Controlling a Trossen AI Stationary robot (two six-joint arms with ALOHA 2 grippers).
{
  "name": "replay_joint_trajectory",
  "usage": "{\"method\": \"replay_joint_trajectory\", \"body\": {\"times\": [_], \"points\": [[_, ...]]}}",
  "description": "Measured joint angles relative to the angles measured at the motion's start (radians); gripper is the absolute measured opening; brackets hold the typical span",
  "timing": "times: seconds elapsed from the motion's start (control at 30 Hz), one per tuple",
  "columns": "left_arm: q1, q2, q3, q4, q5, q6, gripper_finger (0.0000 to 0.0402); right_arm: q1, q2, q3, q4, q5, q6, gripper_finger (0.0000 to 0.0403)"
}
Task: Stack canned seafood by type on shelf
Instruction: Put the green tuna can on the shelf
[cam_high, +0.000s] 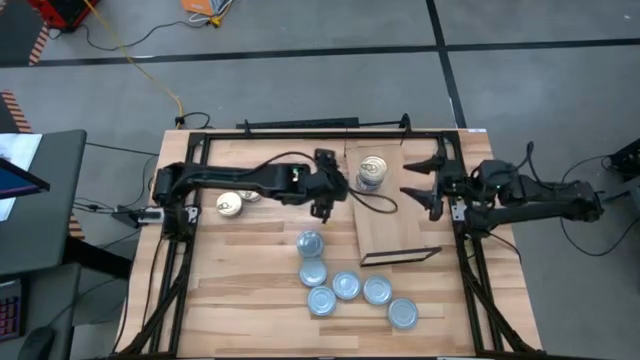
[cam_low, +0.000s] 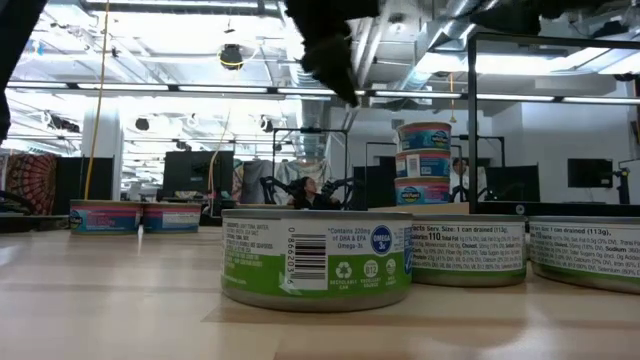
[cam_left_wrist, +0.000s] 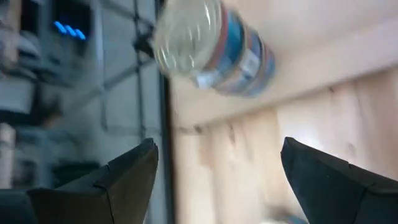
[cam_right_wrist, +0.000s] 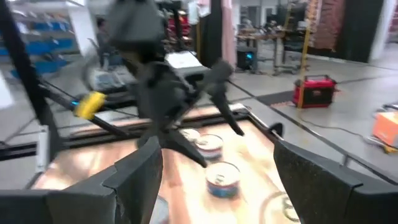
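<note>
While a stack of gold-topped tins (cam_high: 371, 172) stands on the shelf (cam_high: 385, 225), the left gripper (cam_high: 322, 210) hangs beside it, jaws spread, empty. Right gripper (cam_high: 418, 178) waits at the shelf's other side, likewise wide open.

This is a robotics lab or workshop in an open, industrial-looking hall. Behind the left gripper (cam_low: 335, 75), exposed ceiling ducts (cam_low: 400, 40) and long strip lights (cam_low: 180, 88) run over rows of dark monitors (cam_low: 195, 170) and workbenches. Beyond the right gripper (cam_high: 418, 178), the butcher-block table (cam_high: 250, 290) stands in a black metal frame (cam_high: 300, 133) on a grey concrete floor (cam_high: 300, 80) crossed by a yellow cable (cam_high: 140, 65). A red equipment case (cam_right_wrist: 314, 92) sits on the floor past that gripper's fingers (cam_right_wrist: 140, 177).
</note>
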Motion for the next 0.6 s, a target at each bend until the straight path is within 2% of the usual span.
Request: {"method": "replay_joint_trajectory", "body": {"times": [0.13,0.3,0.37,0.47,0.6], "points": [[0.000,-0.039,-0.105,-0.065,0.116,-0.146,0.0327,0.049,0.000,0.000,0.012,0.005,0.000,0.0329],[-0.039,-0.070,-0.296,-0.064,0.286,-0.231,0.0327,0.099,0.000,0.000,0.009,0.054,-0.003,0.0329],[-0.076,-0.085,-0.357,-0.061,0.293,-0.258,0.0327,0.112,0.000,0.000,0.009,0.074,-0.015,0.0329],[-0.121,-0.111,-0.431,-0.054,0.248,-0.316,0.0327,0.121,0.000,0.000,0.013,0.102,-0.026,0.0329],[-0.132,-0.151,-0.501,0.072,0.279,-0.444,0.0327,0.113,0.000,0.000,0.057,0.105,-0.051,0.0329]]}}
